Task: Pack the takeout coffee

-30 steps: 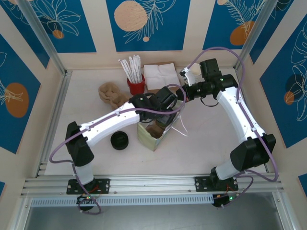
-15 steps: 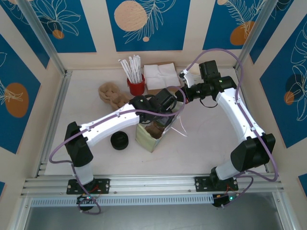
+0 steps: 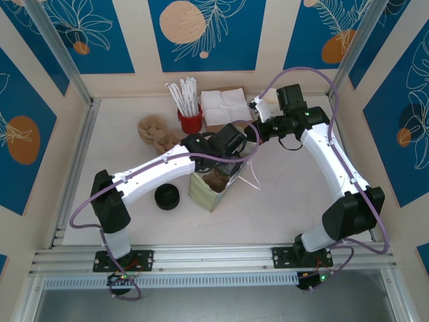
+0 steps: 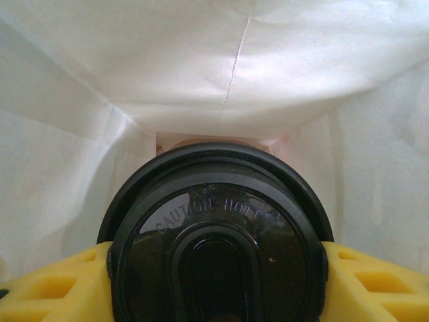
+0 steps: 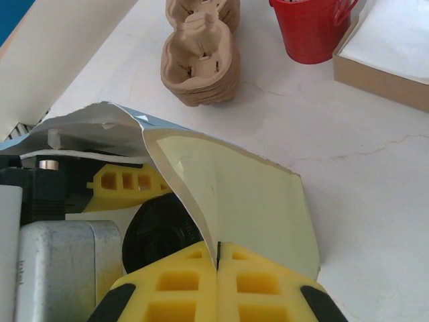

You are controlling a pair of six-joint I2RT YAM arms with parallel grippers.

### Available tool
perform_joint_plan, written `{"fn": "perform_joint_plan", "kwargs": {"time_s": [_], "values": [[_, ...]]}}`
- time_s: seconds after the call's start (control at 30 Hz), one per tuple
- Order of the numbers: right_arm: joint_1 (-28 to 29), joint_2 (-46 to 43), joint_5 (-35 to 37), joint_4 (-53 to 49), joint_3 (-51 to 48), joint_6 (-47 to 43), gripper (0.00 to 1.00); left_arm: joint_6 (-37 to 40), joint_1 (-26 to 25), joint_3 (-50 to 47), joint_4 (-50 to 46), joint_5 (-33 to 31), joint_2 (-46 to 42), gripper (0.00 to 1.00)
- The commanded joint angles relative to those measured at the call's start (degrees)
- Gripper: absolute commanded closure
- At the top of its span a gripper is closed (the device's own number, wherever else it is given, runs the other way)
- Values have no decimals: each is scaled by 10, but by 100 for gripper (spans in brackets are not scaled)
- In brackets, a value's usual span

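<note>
pale marbled table (image 3: 281,201), blue leaf-print panels round it. step in hand: lowering the coffee (image 4: 214,228) into the bag (image 3: 204,191). left gripper (image 3: 224,155) is down in the bag mouth, yellow fingers (image 4: 53,288) partway open and clamped on either side of the cup. glossy black domed lid with embossed lettering; creased white paper walls close all round. right gripper (image 5: 218,282) is pinched fully closed on the bag's thin rim, holding the mouth open. bag floor is hidden under the cup. next, i'd judge: sink it until seated, release, lift straight out without snagging the paper.
</note>
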Motion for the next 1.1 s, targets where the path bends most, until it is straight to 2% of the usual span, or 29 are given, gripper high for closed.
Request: {"fn": "perform_joint_plan", "kwargs": {"time_s": [0.0,0.33,0.5,0.77,1.07], "values": [[39,-29,-107,1,33,12,100,18,-2,-1,41,19,36,39],[33,1,-85,13,48,85,100,5,12,-7,62,34,33,38],[3,23,-75,18,62,111,100,1,26,-20,70,43,16,38],[-21,78,-65,-32,123,92,100,-11,45,-72,100,57,-17,38],[-30,83,-66,-34,113,89,100,-28,72,-73,119,62,-22,38]]}}
